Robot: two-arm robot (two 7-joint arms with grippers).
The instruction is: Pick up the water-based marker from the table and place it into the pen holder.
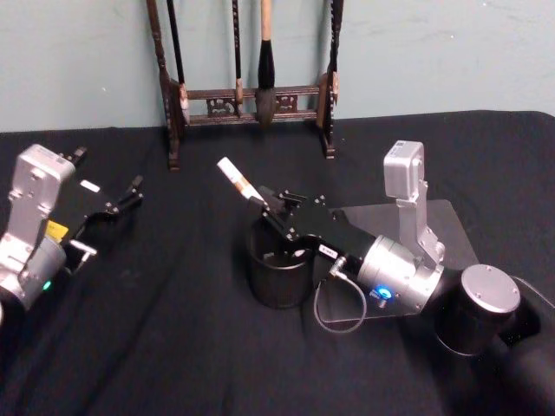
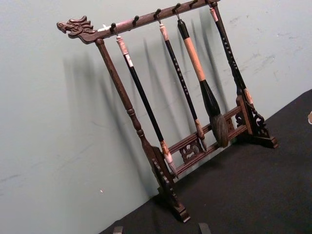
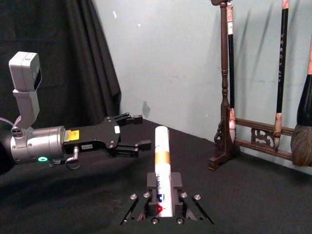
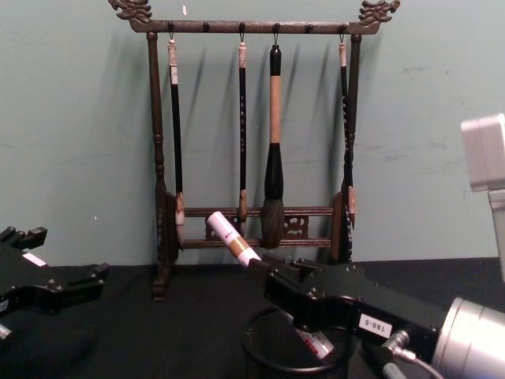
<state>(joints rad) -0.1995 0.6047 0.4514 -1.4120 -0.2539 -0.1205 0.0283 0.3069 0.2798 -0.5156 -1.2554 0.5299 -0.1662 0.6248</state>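
holding the marker (image 1: pixel 236 179) now?
yes, i'm clamping it in the right gripper (image 1: pixel 274 209), tilted, its lower end dipping into the pen holder (image 1: pixel 270 292). left gripper (image 3: pixel 142 130) is idling at the left, jaws apart.

Backed by a plain, pale green wall (image 1: pixel 434 52), matt, with faint scuffs and a few white specks. In front, a table (image 1: pixel 173 347) draped in black cloth. At its far edge, close against the wall, a dark carved wooden rack (image 4: pixel 252 26) with dragon-head ends on the top bar and fretwork between the low rails. Hung from its pegs, four brushes (image 4: pixel 241 118): three thin and dark, plus one thick brush (image 4: pixel 274 213) with a tan handle and bushy tip. Soft shadows of rack and brushes on the wall. Off to one side, a black curtain (image 3: pixel 63 48) in loose folds. Flat on the cloth at the right, a dark grey board (image 1: pixel 455 224).
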